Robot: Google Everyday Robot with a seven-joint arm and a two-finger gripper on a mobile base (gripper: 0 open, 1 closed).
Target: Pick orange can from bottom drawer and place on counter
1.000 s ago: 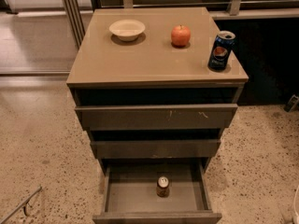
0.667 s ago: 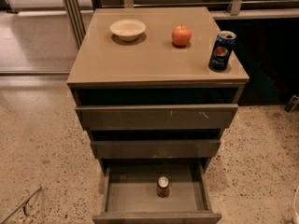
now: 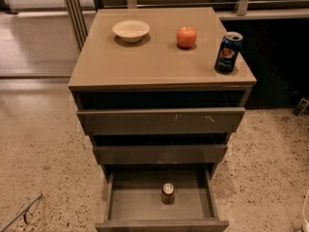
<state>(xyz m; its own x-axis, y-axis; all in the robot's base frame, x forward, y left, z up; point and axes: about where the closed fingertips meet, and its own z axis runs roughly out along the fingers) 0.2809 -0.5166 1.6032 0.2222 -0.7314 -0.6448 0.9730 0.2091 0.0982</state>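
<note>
The orange can (image 3: 168, 193) stands upright in the middle of the open bottom drawer (image 3: 140, 204), its silvery top facing up. The drawer is pulled out toward me below the two upper drawers. The counter (image 3: 149, 62) is the glossy tan top of the cabinet. My gripper is not in view. Only a pale sliver (image 3: 305, 211) shows at the lower right edge, and I cannot tell what it is.
On the counter stand a cream bowl (image 3: 131, 30) at the back left, a red-orange apple (image 3: 186, 36) at the back middle, and a dark-blue Pepsi can (image 3: 228, 52) at the right edge. A thin metal bar (image 3: 21, 213) lies on the speckled floor at the lower left.
</note>
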